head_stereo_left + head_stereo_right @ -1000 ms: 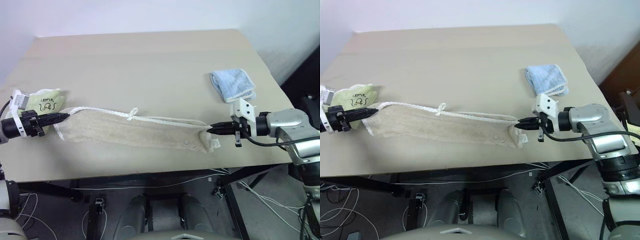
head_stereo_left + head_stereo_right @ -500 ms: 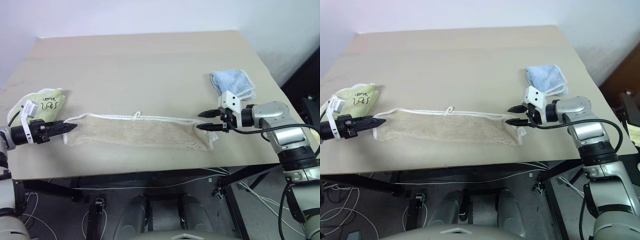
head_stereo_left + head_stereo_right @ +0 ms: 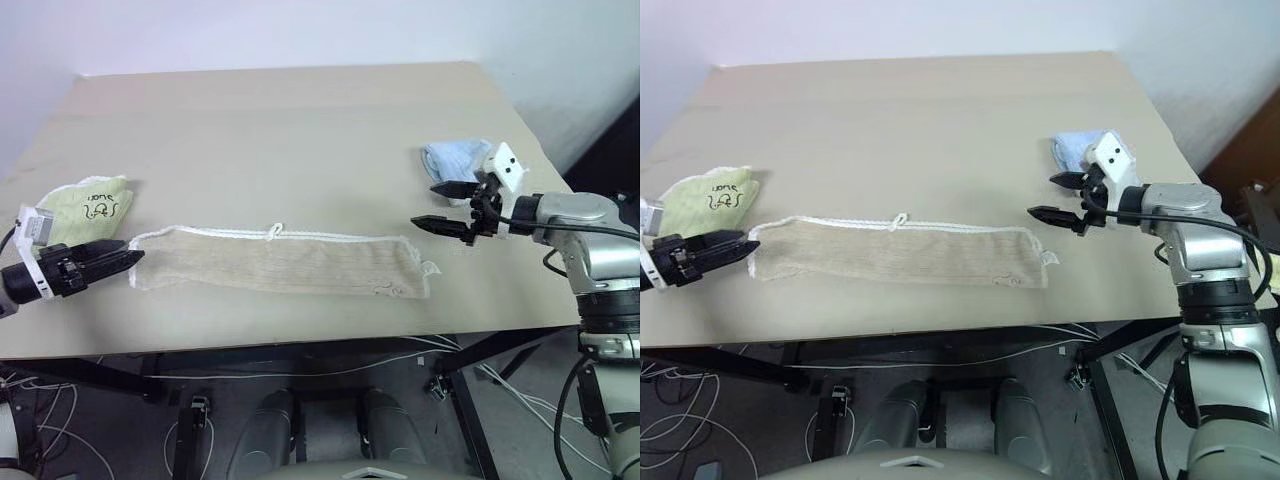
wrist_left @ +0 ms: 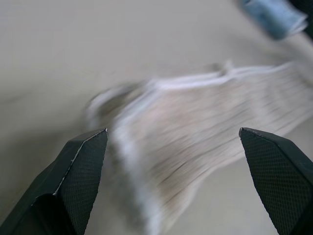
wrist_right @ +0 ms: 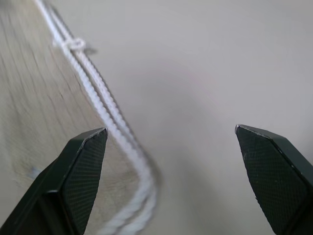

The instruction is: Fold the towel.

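The towel (image 3: 280, 262) is a long beige strip, folded lengthwise, lying flat along the front of the table (image 3: 300, 120). A white cord edge runs along its far side, with a small knot (image 3: 273, 231). My left gripper (image 3: 136, 256) sits just off the towel's left end. In the left wrist view its fingers (image 4: 83, 161) stand wide apart, open and empty, over that end of the towel (image 4: 205, 122). My right gripper (image 3: 424, 205) hovers above and beyond the towel's right end, open and holding nothing. The corded corner of the towel (image 5: 39, 98) lies below it.
A folded blue cloth (image 3: 455, 158) lies just behind the right gripper. A yellow-green cloth (image 3: 92, 203) with writing sits by the left gripper. The towel lies close to the table's front edge (image 3: 300, 345), with wide bare tabletop behind it.
Both grippers opened and let go of the towel's ends. The towel settled flat on the table. The right gripper rose and drew away to the right; the left gripper pulled back slightly.
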Tool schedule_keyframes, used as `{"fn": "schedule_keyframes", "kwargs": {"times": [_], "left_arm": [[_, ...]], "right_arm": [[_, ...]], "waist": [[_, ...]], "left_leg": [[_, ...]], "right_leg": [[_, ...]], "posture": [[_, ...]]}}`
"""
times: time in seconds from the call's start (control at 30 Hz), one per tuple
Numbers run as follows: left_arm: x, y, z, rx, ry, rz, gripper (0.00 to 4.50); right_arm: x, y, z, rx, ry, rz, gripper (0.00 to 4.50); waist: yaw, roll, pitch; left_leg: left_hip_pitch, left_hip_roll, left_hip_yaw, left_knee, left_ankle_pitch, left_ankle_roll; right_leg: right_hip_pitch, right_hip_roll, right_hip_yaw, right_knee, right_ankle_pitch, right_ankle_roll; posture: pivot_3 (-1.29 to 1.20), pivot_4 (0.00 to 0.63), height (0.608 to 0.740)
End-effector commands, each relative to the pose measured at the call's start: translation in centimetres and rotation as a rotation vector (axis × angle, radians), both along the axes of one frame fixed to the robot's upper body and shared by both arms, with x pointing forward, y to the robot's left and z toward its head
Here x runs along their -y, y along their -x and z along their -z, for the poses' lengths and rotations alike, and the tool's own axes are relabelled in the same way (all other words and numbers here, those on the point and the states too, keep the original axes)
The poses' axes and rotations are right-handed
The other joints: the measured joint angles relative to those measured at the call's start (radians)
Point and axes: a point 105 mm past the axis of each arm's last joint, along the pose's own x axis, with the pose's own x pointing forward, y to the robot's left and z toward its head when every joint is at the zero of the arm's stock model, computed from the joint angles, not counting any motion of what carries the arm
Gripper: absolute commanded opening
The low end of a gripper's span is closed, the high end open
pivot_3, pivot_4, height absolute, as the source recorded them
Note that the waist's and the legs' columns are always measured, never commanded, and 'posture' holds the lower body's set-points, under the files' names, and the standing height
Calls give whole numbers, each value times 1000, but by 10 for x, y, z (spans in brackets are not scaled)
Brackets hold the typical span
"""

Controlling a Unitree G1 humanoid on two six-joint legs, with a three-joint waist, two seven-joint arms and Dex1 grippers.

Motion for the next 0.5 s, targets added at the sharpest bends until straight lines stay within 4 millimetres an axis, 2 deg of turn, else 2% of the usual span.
{"fn": "schedule_keyframes", "kwargs": {"times": [0.03,0.13,0.3,0.5], "left_arm": [[26,7,-26,96,38,91,4500],[53,19,-25,82,50,183,4500],[80,35,-5,14,16,274,4500],[105,36,7,-10,38,338,4500]], "right_arm": [[7,26,-9,-159,-120,10,4407],[6,58,-3,-372,-245,-24,4407],[4,94,12,-619,-406,-32,4407],[-4,117,39,-760,-536,-49,4407]], "waist": [[-1,0,0],[-1,0,0],[-7,0,0],[1,0,-1]], "left_leg": [[0,0,0,0,0,0],[-1,0,0,-3,0,0],[1,0,1,-7,0,0],[1,0,1,-7,0,0]], "right_leg": [[0,0,0,-1,0,0],[-1,0,0,-3,0,-1],[-1,0,2,-5,0,-1],[4,0,1,-11,0,-2]], "posture": [[0,150,740],[0,150,740],[0,150,740],[0,150,740]]}}
